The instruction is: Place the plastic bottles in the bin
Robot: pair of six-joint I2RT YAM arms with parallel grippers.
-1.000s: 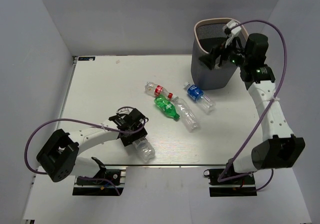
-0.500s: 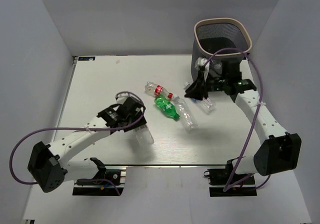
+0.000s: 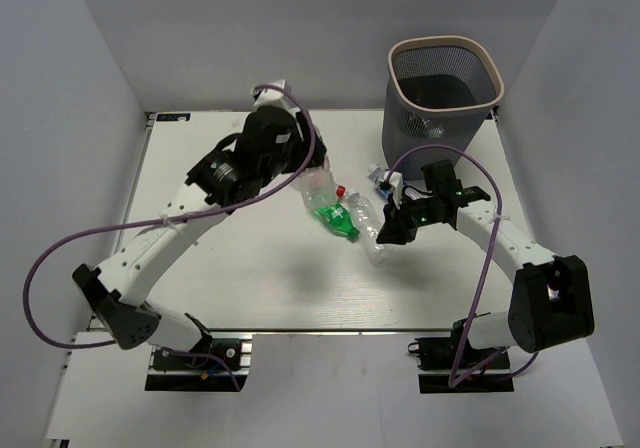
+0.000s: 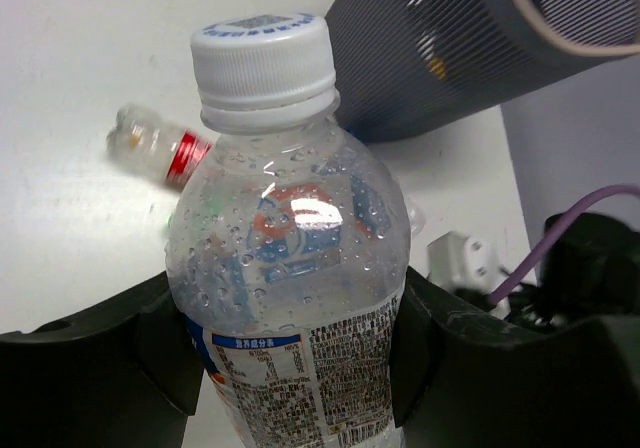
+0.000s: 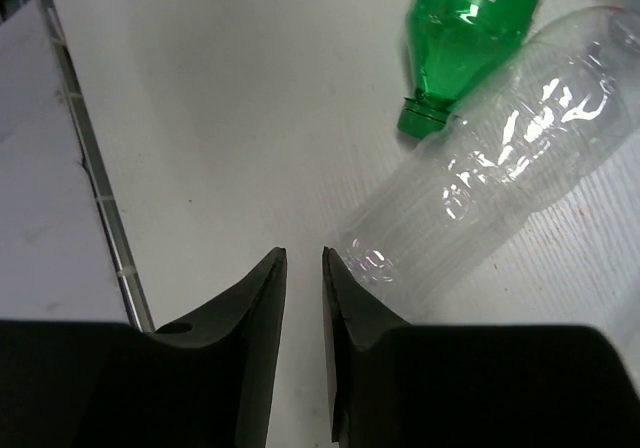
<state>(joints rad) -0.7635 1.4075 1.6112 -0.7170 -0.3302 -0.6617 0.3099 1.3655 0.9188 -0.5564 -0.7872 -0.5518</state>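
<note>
Centre-left of the overhead view, the left claw (image 4: 295, 368) is clamped on a white-capped clear bottle (image 4: 290, 228), held above the surface (image 3: 220, 298). Its wall is beaded with droplets, so it may slip before reaching the bin (image 3: 445, 41) at upper right. Right of centre, the right claw (image 5: 303, 273) shows only a narrow slit, empty, just beside a crumpled clear bottle (image 5: 500, 168); a nudge could roll it away.

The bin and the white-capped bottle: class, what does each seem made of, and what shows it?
Bin: probably matte dark wire mesh, its walls a see-through grid; pale smooth rim. White-capped bottle: clear glossy plastic, with highlights and droplets.
</note>
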